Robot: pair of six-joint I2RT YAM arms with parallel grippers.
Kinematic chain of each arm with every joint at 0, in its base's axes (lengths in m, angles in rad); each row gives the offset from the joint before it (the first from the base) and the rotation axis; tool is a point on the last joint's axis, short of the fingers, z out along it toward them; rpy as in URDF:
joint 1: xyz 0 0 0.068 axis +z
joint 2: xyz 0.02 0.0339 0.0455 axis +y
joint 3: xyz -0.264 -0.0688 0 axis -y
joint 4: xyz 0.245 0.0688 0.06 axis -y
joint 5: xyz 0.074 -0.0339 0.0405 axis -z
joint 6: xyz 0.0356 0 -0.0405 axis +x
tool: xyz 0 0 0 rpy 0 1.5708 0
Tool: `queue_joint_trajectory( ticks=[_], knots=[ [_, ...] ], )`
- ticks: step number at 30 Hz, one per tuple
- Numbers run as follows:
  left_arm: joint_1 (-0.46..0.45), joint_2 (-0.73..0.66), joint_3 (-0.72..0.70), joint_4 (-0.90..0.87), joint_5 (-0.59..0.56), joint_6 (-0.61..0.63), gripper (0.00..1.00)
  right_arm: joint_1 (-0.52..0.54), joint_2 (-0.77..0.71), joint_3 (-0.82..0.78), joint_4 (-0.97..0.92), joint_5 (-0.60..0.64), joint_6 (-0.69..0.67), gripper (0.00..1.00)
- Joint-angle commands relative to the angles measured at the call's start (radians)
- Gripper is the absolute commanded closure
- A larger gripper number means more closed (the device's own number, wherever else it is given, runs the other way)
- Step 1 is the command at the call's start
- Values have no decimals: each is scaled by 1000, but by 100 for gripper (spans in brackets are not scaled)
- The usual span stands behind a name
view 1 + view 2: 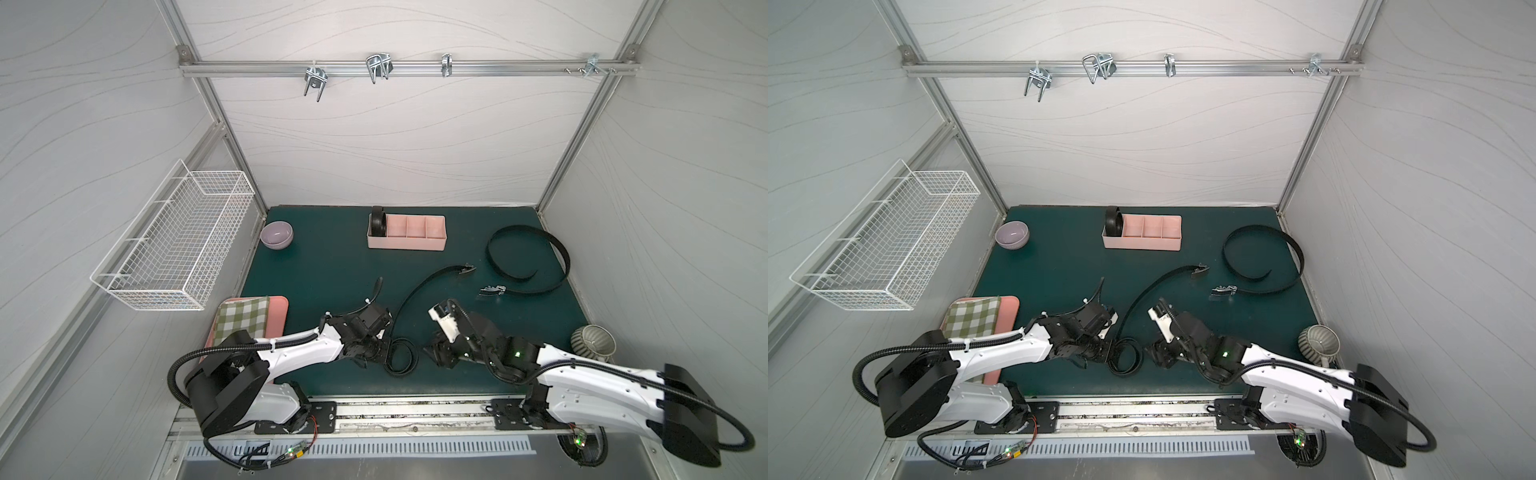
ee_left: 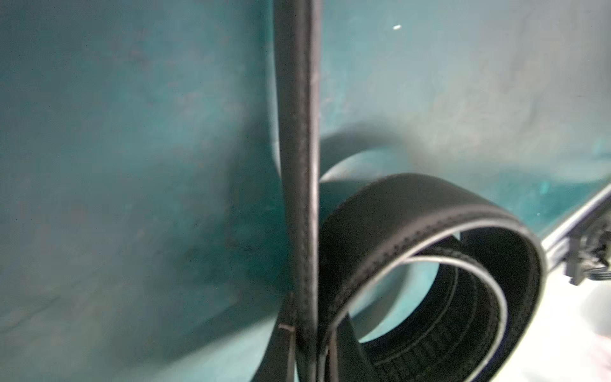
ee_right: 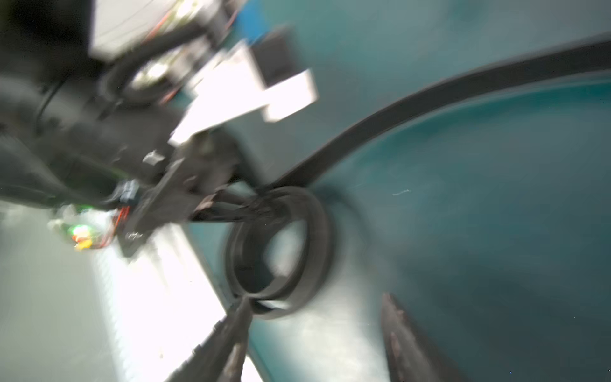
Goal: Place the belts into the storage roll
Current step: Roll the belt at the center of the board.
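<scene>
Black half-rolled belt [image 1: 406, 300] at six o'clock could spring open
Left gripper [image 1: 384, 354] pinches its coil; right gripper [image 1: 432, 353] gapes empty just beside, leaving the stiff loops unsupported.

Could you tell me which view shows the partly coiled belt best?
The left wrist view: the partly coiled belt fills it, sharp. Both top views show it small; the right wrist view blurs it.
</scene>
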Motion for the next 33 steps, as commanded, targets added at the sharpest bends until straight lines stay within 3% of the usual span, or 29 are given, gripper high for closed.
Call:
queue_joint_trajectory(
  ticks=[1, 2, 6, 11, 16, 21, 26, 30, 33],
  knots=[
    [0, -20, 39, -120, -113, -14, 100, -160, -28, 80, -214, -87, -50, 6],
    [-1, -25, 43, -144, -133, -14, 100, -214, -8, 116, -228, -117, -80, 1],
    [-1, -53, 58, -213, -203, -2, 100, -357, 217, 318, -301, -263, -225, 1],
    [-1, -50, 87, -277, -250, 28, 100, -397, 603, 649, -486, -362, -396, 1],
    [0, -46, 87, -304, -286, 43, 100, -376, 814, 837, -523, -357, -559, 1],
    [1, -45, 91, -306, -296, 50, 100, -370, 931, 938, -524, -286, -713, 1],
    [1, -34, 93, -300, -288, 56, 100, -372, 977, 939, -465, -226, -830, 1],
    [2, -25, 95, -300, -289, 57, 100, -396, 1020, 920, -451, -247, -894, 1],
    [2, -21, 100, -300, -289, 55, 100, -426, 1041, 891, -424, -336, -922, 1]
  ],
)
